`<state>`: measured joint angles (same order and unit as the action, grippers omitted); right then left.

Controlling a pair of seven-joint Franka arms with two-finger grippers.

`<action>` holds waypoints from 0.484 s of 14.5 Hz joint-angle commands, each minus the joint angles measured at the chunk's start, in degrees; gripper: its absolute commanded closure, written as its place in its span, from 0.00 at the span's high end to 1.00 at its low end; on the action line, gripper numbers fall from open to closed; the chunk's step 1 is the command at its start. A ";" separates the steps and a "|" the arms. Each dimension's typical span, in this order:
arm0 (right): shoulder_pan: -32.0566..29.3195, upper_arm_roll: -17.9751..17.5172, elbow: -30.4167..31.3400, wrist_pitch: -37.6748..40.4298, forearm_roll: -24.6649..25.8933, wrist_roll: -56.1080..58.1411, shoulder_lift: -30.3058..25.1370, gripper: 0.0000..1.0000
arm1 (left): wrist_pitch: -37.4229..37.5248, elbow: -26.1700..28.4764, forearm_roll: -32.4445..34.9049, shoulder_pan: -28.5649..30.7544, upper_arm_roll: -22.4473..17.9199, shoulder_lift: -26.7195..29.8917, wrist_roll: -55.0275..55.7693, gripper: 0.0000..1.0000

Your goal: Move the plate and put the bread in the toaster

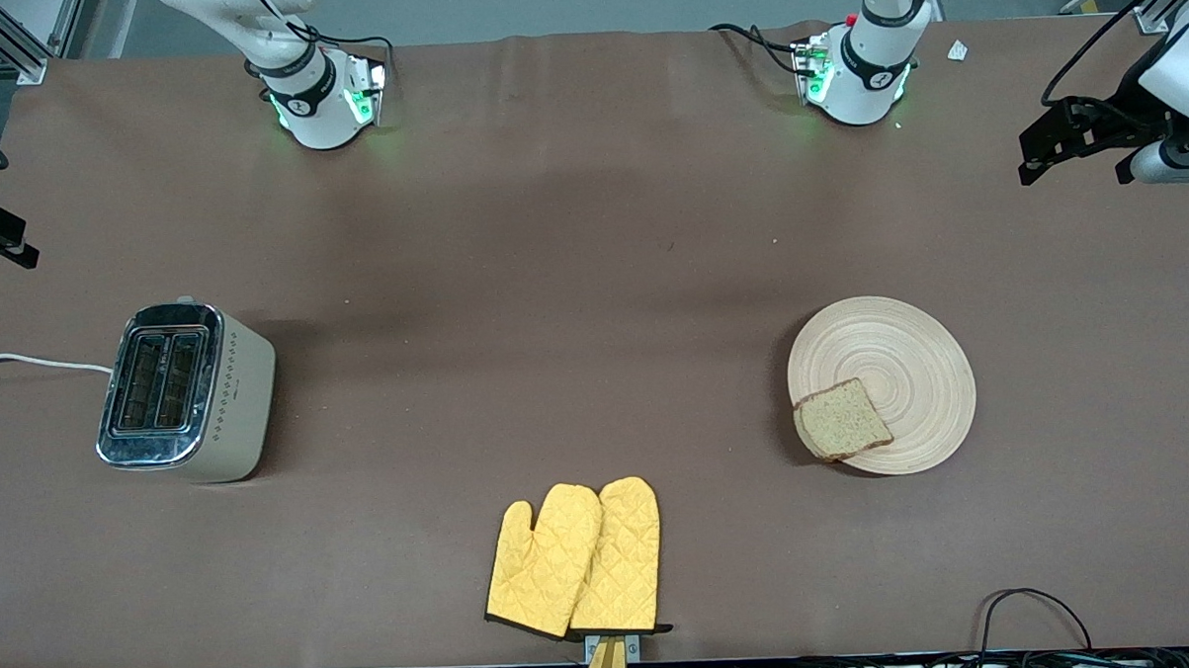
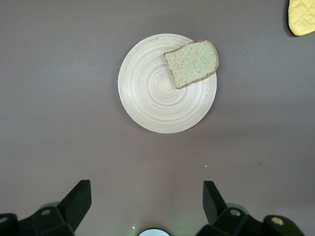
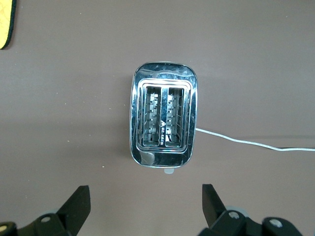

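The light wooden plate lies toward the left arm's end of the table. A slice of brown speckled bread rests on the plate's rim nearest the front camera, slightly overhanging it. The cream and chrome toaster stands upright toward the right arm's end, both slots empty. My left gripper hangs open high over bare cloth beside the plate, holding nothing. My right gripper hangs open high over bare cloth beside the toaster, holding nothing.
A pair of yellow oven mitts lies near the table's front edge, midway along it. The toaster's white cord trails off the right arm's end of the table. Brown cloth covers the table.
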<state>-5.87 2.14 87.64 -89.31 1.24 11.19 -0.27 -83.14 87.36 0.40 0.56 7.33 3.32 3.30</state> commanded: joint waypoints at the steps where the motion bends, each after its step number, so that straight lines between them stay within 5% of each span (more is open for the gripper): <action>1: -0.29 -0.56 0.07 -0.52 -0.01 -0.12 -0.17 1.00 | 0.35 -1.23 -0.58 0.14 -0.21 -0.42 -1.01 1.00; 7: -0.37 -0.56 0.25 -0.69 -0.01 -0.12 -0.08 1.00 | -0.53 -1.31 -1.01 1.36 -2.31 -5.15 -0.92 1.00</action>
<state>-5.86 2.06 87.65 -89.52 1.24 11.19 -0.27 -83.17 87.37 0.40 0.81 6.72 1.59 3.30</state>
